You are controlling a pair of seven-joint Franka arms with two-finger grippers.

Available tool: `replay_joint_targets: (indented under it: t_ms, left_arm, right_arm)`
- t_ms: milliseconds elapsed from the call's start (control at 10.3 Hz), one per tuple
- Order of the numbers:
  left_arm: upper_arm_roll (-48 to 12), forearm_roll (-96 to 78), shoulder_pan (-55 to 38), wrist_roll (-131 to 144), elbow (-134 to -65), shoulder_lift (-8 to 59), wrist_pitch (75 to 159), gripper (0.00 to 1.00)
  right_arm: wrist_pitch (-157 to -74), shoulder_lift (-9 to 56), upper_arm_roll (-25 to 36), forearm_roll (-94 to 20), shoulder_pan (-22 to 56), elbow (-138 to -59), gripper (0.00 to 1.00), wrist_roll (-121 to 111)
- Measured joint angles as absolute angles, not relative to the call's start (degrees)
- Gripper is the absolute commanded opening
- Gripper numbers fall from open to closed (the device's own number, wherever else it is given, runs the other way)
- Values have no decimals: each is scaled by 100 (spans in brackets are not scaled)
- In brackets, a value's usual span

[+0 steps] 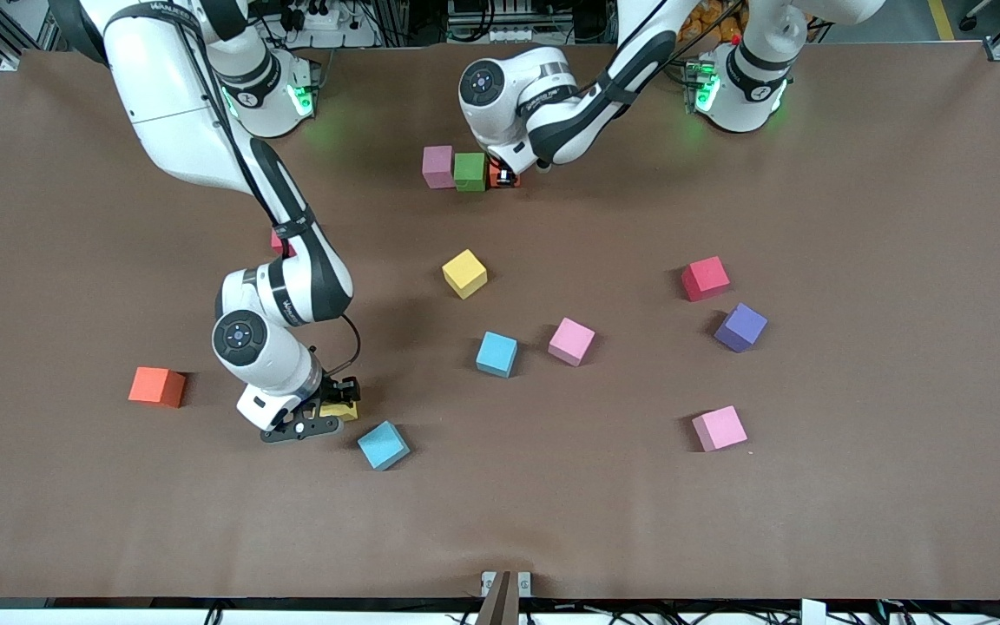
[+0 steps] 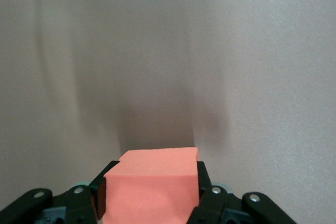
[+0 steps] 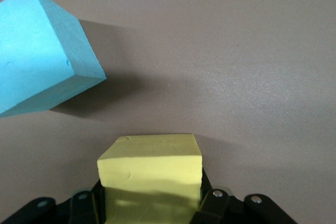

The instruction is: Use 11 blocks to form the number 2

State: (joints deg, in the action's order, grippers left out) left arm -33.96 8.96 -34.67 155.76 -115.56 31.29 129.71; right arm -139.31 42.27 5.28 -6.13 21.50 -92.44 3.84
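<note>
A pink cube (image 1: 438,167), a green cube (image 1: 470,171) and an orange cube (image 1: 502,180) stand touching in a row near the arms' bases. My left gripper (image 1: 507,179) is shut on that orange cube (image 2: 152,182), its fingers (image 2: 203,179) against both sides. My right gripper (image 1: 340,406) is closing on a yellow cube (image 1: 341,411), low at the table; in the right wrist view the cube (image 3: 152,174) fills the jaws. A light blue cube (image 1: 383,444) lies just beside it and also shows in the right wrist view (image 3: 42,72).
Loose on the table: an orange cube (image 1: 157,386), a yellow cube (image 1: 463,273), a light blue cube (image 1: 496,354), two pink cubes (image 1: 571,341) (image 1: 719,428), a purple cube (image 1: 740,327) and a red cube (image 1: 705,278). Another red cube (image 1: 279,244) is partly hidden by the right arm.
</note>
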Motion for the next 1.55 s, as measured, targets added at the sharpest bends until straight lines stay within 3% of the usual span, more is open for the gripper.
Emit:
replay_joint_targets:
  t_ms: [387,870,967,1064,1547]
  left_arm:
    - [-3388,1048,-3468,15576,-11433,3282,12993,0]
    - [-3387,1084,-3472,15576,-11339,3405,13004,0]
    - [-3387,1085,-3475,15576,-11328,3409,13004,21]
    - [-3387,1125,-3485,15576,-11325,3414,13004,99]
    - [-3387,1295,-3557,15576,-11303,3437,12998,100]
  right_arm:
    - [-13910,4042,588,-672,2140,-9308,34,388]
    - [-13850,3175,592,-675,2210,-10202,35,388]
    - [-13844,2984,591,-675,2231,-10428,35,388]
    - [-13838,2780,588,-676,2241,-10655,35,388]
    - [-13799,1934,583,-678,2437,-11493,35,388]
